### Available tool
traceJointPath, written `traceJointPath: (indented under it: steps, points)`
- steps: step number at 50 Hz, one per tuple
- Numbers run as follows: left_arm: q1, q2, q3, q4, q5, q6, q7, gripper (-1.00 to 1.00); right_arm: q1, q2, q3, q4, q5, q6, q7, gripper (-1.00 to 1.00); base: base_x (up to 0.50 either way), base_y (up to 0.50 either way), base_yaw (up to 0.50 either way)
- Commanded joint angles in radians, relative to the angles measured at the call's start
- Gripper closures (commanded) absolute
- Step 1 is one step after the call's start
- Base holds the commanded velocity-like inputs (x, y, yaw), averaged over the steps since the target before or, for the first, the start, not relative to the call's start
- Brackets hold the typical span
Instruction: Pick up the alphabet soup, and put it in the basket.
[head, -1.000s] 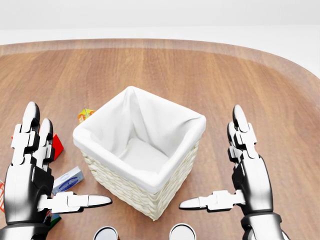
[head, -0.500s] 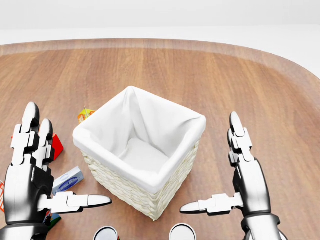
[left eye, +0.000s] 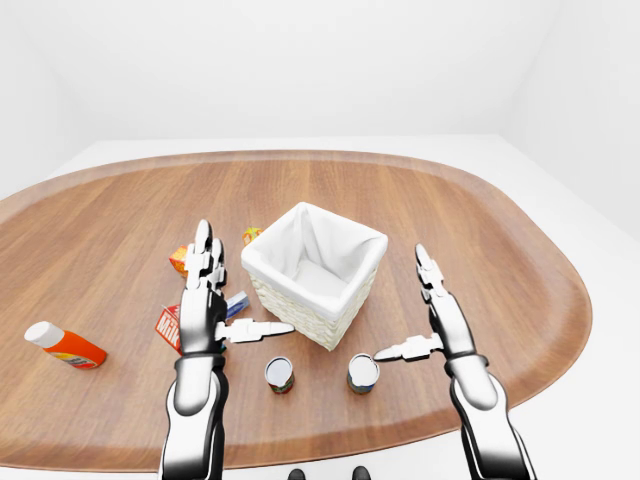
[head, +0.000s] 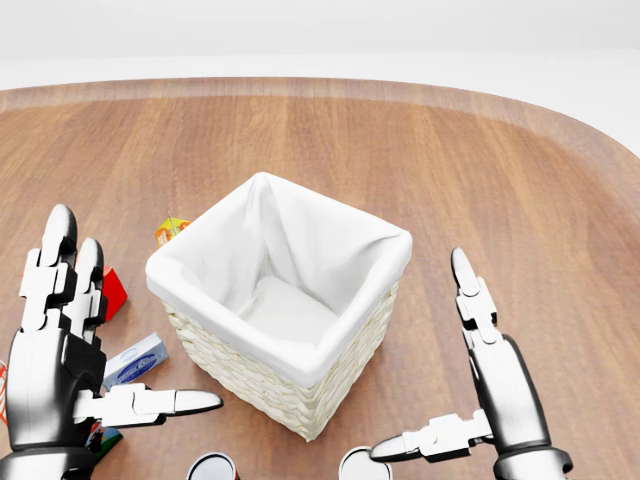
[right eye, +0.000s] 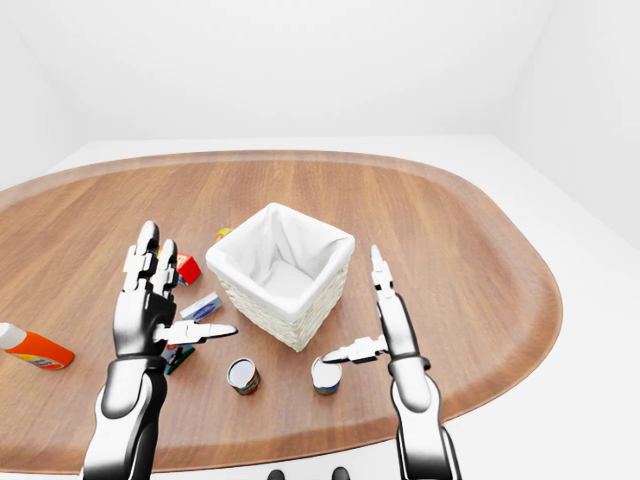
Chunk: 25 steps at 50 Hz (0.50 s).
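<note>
Now reaching: my right hand (left eye: 440, 325) open, empty, thumb above can (left eye: 363, 373) just below basket (left eye: 314, 270); left hand (left eye: 205, 310) open, idle. Next: lower, close fingers round can.

Brown wood-grain bench (left eye: 480, 230); cream woven basket (head: 290, 385) with white lining; orange bottle (left eye: 66, 345) with white cap; my silver-and-black left robot hand (head: 60, 360) and right robot hand (head: 490, 385).
</note>
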Motion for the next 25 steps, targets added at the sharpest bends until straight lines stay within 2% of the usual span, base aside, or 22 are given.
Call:
traceJointPath:
  steps: [1, 5, 6, 7, 16, 22, 25]
  points:
    - [0.002, -0.001, 0.0, -0.003, 0.002, 0.0, 0.003, -1.0, 0.05, -0.004, 0.012, -0.022, -0.064, 0.026, 0.048, -1.0, 0.0, 0.0, 0.0]
    - [0.002, -0.001, 0.001, -0.004, 0.002, 0.0, 0.004, -1.0, 0.077, -0.001, 0.022, -0.038, -0.079, 0.026, 0.057, -1.0, 0.0, 0.0, 0.0]
    - [0.005, -0.001, -0.001, -0.006, 0.003, 0.0, 0.004, -1.0, 0.091, 0.003, 0.028, -0.08, -0.087, 0.047, 0.066, -1.0, 0.0, 0.0, 0.0]
    - [0.003, -0.001, 0.001, 0.0, 0.003, 0.0, 0.004, -1.0, 0.095, 0.003, 0.029, -0.091, -0.086, 0.047, 0.07, -1.0, 0.0, 0.0, 0.0]
    - [0.002, 0.0, 0.001, 0.011, 0.004, 0.0, 0.005, -1.0, 0.204, 0.0, 0.058, -0.074, -0.087, -0.032, 0.067, -1.0, 0.0, 0.0, 0.0]
    - [0.001, 0.0, 0.002, 0.017, 0.004, 0.0, 0.004, -1.0, 0.239, -0.007, 0.081, -0.096, -0.096, -0.027, 0.062, -1.0, 0.0, 0.0, 0.0]
    - [0.001, 0.001, 0.002, 0.019, 0.004, 0.0, 0.003, -1.0, 0.256, -0.012, 0.079, -0.103, -0.088, -0.034, 0.06, -1.0, 0.0, 0.0, 0.0]
